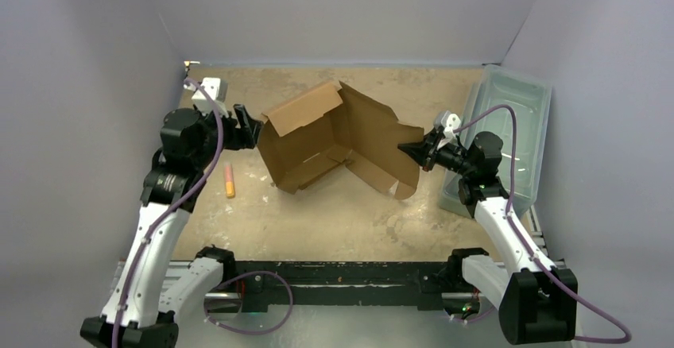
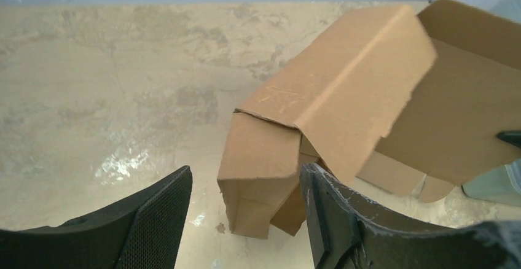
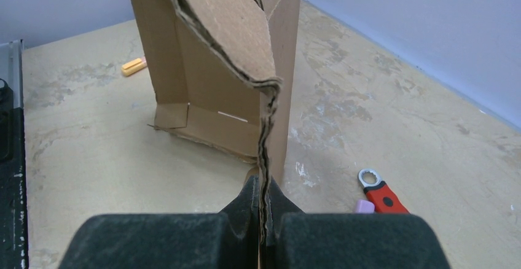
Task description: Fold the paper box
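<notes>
Right gripper (image 3: 264, 210) pinches a flap edge of the paper box (image 1: 334, 137); left gripper (image 2: 246, 177) stands wide at its left corner.
The box sits half-open mid-worktop (image 1: 334, 221), long axis left to right. Only the right wrist view shows a wrench (image 3: 382, 192).

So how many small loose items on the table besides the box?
3. An orange marker-like stick left of the paper box; a red-handled wrench and a small pink piece beside it, in the right wrist view only. The box may hide more.
</notes>
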`<state>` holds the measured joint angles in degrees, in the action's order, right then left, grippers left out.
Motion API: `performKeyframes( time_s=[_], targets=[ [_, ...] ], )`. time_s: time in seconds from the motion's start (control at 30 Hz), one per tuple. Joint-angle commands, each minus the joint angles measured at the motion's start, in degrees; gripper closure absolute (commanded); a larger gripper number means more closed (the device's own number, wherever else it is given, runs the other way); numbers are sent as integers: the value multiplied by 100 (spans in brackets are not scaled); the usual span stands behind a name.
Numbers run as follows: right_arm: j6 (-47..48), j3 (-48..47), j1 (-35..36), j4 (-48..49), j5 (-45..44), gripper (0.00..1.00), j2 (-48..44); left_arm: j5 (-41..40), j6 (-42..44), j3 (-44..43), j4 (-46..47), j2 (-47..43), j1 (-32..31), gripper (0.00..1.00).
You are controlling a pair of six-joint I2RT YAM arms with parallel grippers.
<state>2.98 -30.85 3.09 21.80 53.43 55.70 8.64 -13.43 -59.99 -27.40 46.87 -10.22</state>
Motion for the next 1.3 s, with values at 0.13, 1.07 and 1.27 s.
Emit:
performKeyframes(
  time_s=[0.13, 1.07, 1.27],
  targets=[
    [-52, -165, 17, 210, -36, 100, -103, -121, -801, 55, 790, 807, -7, 45],
    [-70, -176, 17, 219, -34, 100, -60, -262, -83, -283, 190, 35, -11, 27],
    [-83, -184, 24, 219, -7, 100, -51, 1273, 1452, 127, 403, -696, -11, 26]
  ],
)
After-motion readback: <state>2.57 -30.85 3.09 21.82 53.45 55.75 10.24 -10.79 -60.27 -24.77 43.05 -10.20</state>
